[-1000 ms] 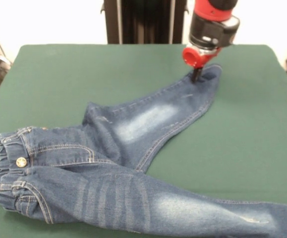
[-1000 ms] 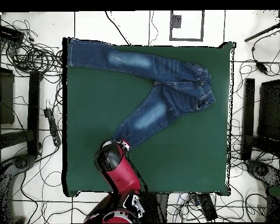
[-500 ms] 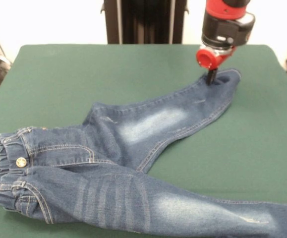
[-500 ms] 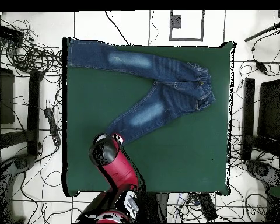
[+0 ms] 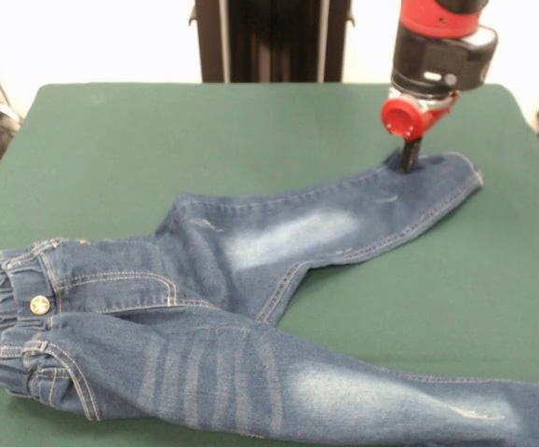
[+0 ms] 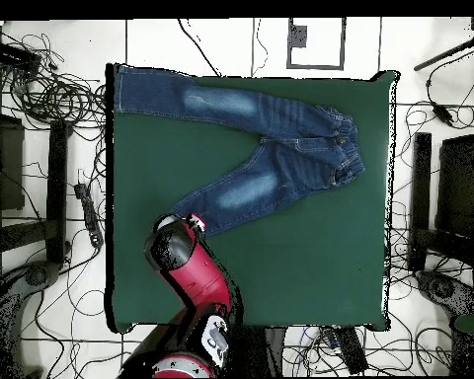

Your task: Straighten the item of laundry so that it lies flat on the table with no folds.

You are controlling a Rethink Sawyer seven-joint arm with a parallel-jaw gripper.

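Dark green felt-covered table: small blue denim jeans, waistband toward one side, legs splayed in a V. My red-and-black gripper presses one leg's cuff; jaws closed. That leg's long axis runs from gripper back to waistband.

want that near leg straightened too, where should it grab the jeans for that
Judging by the pose, the cuff end of the near leg of the jeans, which runs off the front view's right edge; come from above and pull outward, since that leg already lies long and flat on the table.
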